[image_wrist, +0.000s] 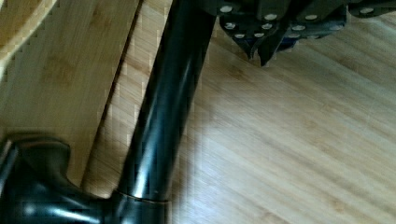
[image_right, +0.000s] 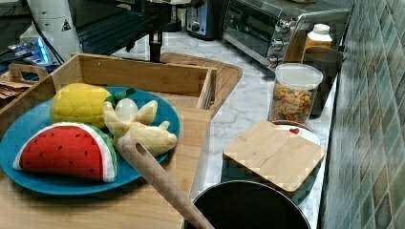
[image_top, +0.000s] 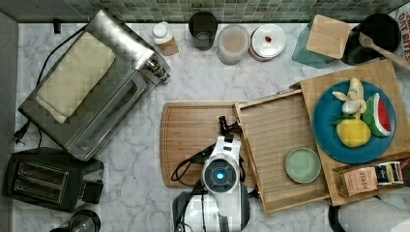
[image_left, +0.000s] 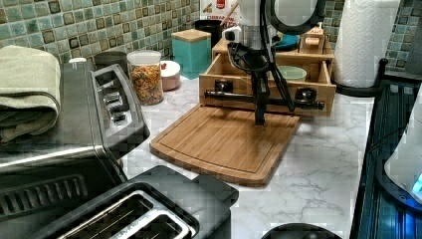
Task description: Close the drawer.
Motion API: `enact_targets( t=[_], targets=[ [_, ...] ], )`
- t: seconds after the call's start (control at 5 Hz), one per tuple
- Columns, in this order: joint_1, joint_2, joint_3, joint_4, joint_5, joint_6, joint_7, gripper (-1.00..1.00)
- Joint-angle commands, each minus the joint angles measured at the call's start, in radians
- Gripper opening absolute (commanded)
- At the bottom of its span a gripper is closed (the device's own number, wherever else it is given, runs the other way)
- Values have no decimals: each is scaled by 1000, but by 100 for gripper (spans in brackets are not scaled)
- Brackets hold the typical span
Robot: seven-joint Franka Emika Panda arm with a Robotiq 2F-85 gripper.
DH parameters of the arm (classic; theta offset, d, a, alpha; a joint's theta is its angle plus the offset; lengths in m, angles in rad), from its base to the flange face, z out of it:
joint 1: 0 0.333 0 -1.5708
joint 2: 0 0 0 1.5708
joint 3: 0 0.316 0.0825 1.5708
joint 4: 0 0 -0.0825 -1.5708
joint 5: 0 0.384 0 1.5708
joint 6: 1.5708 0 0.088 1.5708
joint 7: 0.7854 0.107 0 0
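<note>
Top view: the drawer (image_top: 283,145) stands pulled out toward the top view's left, a green saucer (image_top: 302,165) inside.
Left view: the gripper (image_left: 259,117) hangs before the black bar handle (image_left: 263,97), over the bamboo cutting board (image_left: 224,142).
Wrist view: fingers (image_wrist: 261,44) pressed together, pinching nothing.

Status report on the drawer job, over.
Gripper down at the cutting board, fingertips shut, just in front of the handle bar. Drawer pulled out, green bowl inside. Nothing seen blocking its travel.
</note>
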Motion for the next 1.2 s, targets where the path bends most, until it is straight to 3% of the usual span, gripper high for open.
enact_targets(
  t=[0.2, 0.4, 1.0, 1.2],
  targets=[
    [-73, 62, -144, 173, 26, 40, -192, -100],
    [-130, 120, -172, 252, 127, 36, -314, -100],
    [-209, 215, -280, 521, 200, -115, -464, -100],
    [-235, 259, -291, 577, 260, -91, -574, -100]
  ],
)
